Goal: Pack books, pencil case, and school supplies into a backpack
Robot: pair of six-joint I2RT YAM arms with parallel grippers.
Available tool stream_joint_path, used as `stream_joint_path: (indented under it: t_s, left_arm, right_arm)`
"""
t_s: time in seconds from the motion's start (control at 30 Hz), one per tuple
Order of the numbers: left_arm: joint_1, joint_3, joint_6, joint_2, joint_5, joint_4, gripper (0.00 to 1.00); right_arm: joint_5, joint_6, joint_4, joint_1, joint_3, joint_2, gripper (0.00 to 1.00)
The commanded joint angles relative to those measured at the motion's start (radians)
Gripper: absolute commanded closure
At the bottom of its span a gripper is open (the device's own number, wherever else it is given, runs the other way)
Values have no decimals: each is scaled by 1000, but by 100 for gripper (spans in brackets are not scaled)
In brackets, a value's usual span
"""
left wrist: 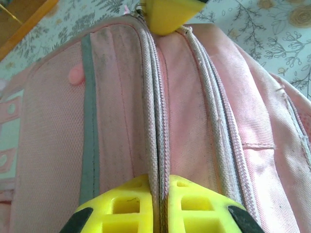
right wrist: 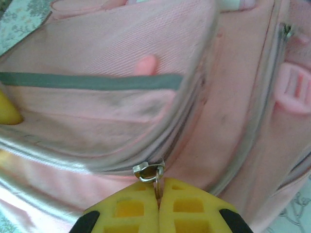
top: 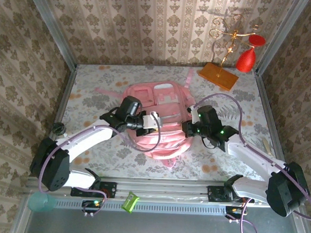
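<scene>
**Both hands on the bag.** My left gripper [left wrist: 159,194] is pinched tight on the raised zip seam [left wrist: 156,121] of the pink backpack [left wrist: 53,136]. Its yellow fingers are closed with only the fabric ridge between them. My right gripper [right wrist: 159,196], facing it from the other side, is clamped just as narrowly on a small metal zip pull [right wrist: 150,171], where a curved zip line runs round a pocket.

From above, both arms meet over the middle of the backpack. It lies flat in the centre of the flowered table [top: 95,88], with its straps trailing out around it. The zip lines under my left wrist camera look drawn closed. A pale-lined panel on the far half of the bag looks open in the overhead view.

An orange stand base [top: 219,76] sits toward the far right corner, well apart from the bag. A small green thing [top: 130,202] lies on the rail between my bases.

By my reading the packing is far along. The step in hand looks like zipping, with one hand bracing the fabric while the other works the pull. I cannot tell what is inside the bag, so whether the books and supplies are all packed is unconfirmed.
</scene>
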Motion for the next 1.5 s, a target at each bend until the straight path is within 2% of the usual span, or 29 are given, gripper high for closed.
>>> stream_joint_path:
  t_s: [0.0,0.1,0.13,0.17,0.2,0.33,0.43,0.53,0.63,0.77,0.87,0.93,0.97,1.1,1.2,1.37,1.47]
  left_arm:
    - [104,-30,85,-37,8,-21,100]
    - [142,-28,70,-22,-75,5,100]
    - [147,-26,57,-21,-112,11,92]
    - [145,-24,43,-24,-133,12,74]
    - [142,-24,18,-34,-140,12,65]
    - [71,-49,-81,-113,-99,36,37]
    - [-35,-44,-132,-131,-143,61,29]
    - [-136,11,-154,-63,-239,64,29]
    - [-178,95,-123,33,-277,13,32]
    - [-183,152,-104,116,-317,0,44]
    - [-161,163,-95,139,-317,-4,66]
    - [-133,164,-85,132,-281,-32,92]
    - [-121,160,-81,125,-263,-42,99]
    - [-80,79,-21,52,-160,-34,100]
    - [-50,17,19,11,-93,0,100]
    - [-22,-24,77,-6,-45,4,100]
    - [-13,-34,103,-9,-17,7,100]
  right_arm:
    - [200,-14,-112,-56,47,16,100]
    - [69,8,-29,-42,40,23,100]
    - [33,8,-3,-26,36,27,100]
    - [4,8,13,-11,35,30,100]
    - [-26,9,36,1,28,32,100]
    - [-110,50,118,31,9,29,100]
    - [-124,53,135,64,11,25,100]
    - [-141,48,156,93,11,27,100]
    - [-151,43,160,102,10,27,100]
    - [-167,35,167,110,1,11,100]
    - [-159,6,150,111,-13,-7,100]
    - [-120,-25,121,100,-20,-20,100]
    - [-98,-37,97,87,-17,-19,100]
    - [-10,-68,-8,10,15,20,100]
    - [42,-83,-19,-24,33,52,100]
    - [154,-100,-81,-45,119,136,100]
    - [180,-99,-98,-72,166,186,100]
